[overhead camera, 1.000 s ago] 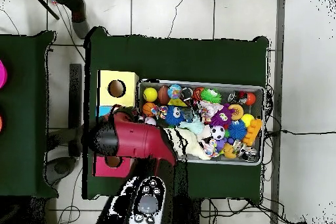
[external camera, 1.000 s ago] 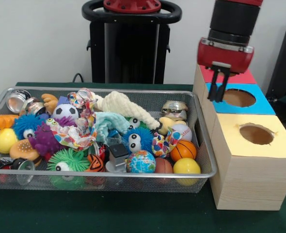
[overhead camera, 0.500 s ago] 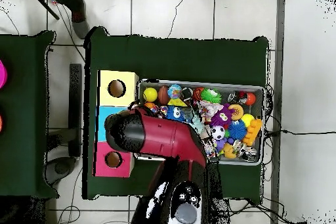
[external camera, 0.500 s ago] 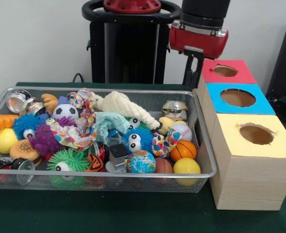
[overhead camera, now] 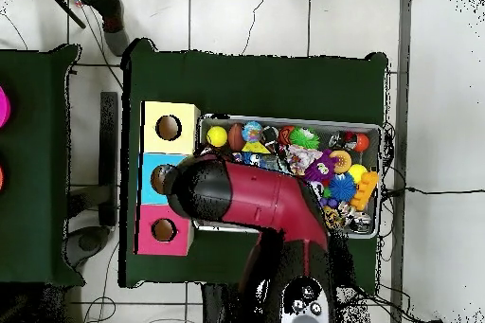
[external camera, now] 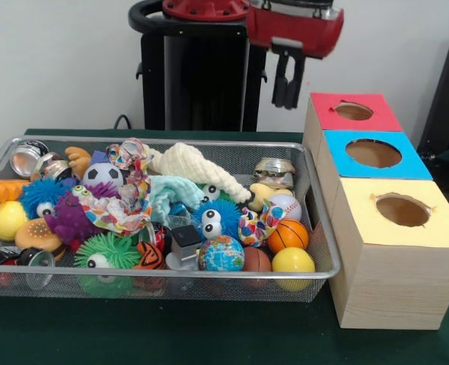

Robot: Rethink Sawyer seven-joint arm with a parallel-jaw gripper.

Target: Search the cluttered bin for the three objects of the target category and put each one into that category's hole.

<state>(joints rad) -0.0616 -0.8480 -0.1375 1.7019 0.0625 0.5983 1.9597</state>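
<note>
In the front view you have the wire bin [external camera: 316, 228] on the left of the surface [external camera: 209, 338], with the row of three boxes [external camera: 396, 251] just beside its right side, one behind another, each with a hole on top. The end effector [external camera: 287, 76] hangs above the bin's far right corner, left of the farthest box [external camera: 354, 114]. Inside the bin, balls [external camera: 289, 236] crowd the near right corner, cans [external camera: 30, 158] sit at far left, and a knitted toy [external camera: 198, 169] lies across the far middle.
</note>
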